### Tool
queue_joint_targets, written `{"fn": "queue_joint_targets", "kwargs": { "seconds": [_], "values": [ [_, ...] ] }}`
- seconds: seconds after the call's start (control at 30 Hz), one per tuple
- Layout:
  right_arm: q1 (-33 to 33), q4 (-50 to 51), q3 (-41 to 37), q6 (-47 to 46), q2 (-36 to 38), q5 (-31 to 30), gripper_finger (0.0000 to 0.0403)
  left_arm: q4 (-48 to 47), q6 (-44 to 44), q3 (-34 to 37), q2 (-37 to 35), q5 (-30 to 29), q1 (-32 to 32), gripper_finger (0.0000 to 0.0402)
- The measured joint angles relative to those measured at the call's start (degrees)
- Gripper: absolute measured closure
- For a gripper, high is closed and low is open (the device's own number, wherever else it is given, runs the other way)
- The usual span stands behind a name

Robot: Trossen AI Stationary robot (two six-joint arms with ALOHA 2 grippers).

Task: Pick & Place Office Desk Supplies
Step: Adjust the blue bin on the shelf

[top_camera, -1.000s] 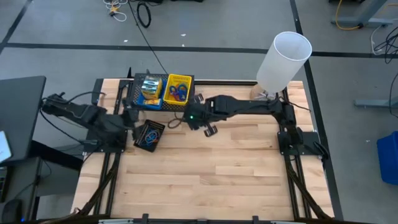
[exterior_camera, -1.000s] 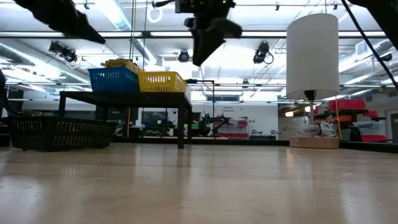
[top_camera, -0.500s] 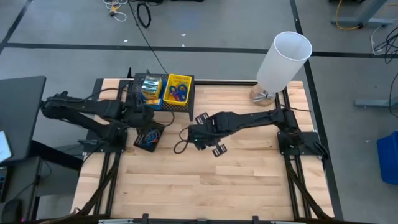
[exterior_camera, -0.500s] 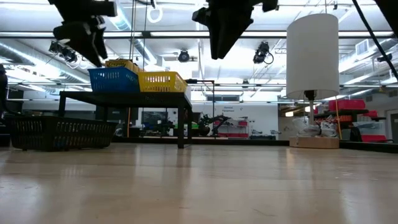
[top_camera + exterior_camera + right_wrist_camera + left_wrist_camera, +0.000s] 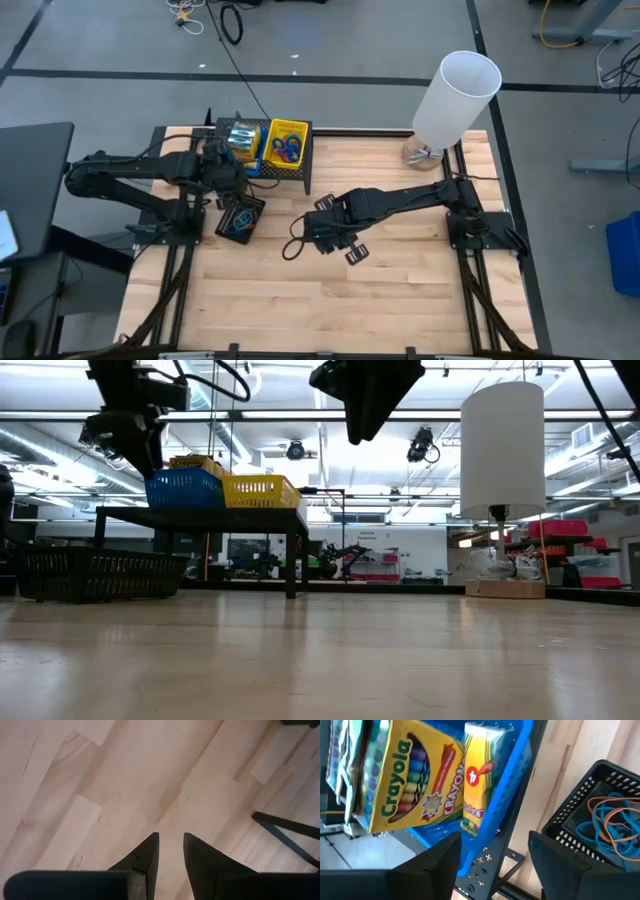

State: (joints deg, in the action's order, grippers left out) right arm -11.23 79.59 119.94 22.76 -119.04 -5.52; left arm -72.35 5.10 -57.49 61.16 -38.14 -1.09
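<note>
Left pincer [image 5: 228, 172] has swung in over the black wire-mesh rack [image 5: 306, 170] w/ its fingers [image 5: 432, 865] set wide apart and nothing between them; it now hangs at the rack's near-left corner, just off the small blue plastic bin [image 5: 243, 148]. Means a pick from that bin looks like the step in hand, prob. one of the yellow-and-green crayon boxes [image 5: 412, 777] standing in it, close in front of the wrist cam.

Right pincer [image 5: 335, 235] has pulled back from the rack and sits over bare wooden bench [image 5: 400, 290], well clear of the rack's near-right side. Fingers [image 5: 145, 857] nearly together w/ only a slim gap, nothing held. Reads as a done drop-off or just waiting, can't say which.

Vs 1 s ago: the left arm was tucked off to the rack's left, pincer short of the bins; the right pincer was up against the rack's front edge by the small yellow plastic bin [image 5: 286, 146]. So they've swapped roles.

Supplies: scissors, blue & red/purple handles, lie in the yellow bin on the rack; blue and orange loops in the small black plastic bin [image 5: 239, 218] on the bench, just in front of the rack's left end. Tall white cylinder [image 5: 456, 95] stands well off to the rack's right.
</note>
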Motion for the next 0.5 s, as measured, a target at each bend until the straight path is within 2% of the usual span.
{"fn": "queue_joint_targets", "kwargs": {
  "seconds": [0.5],
  "values": [
    [-1.0,-1.8,0.0,0.6,0.0,1.1,0.0304,1.5,-6.2,0.0,5.5,2.9,-5.4,0.0318]
  ]
}}
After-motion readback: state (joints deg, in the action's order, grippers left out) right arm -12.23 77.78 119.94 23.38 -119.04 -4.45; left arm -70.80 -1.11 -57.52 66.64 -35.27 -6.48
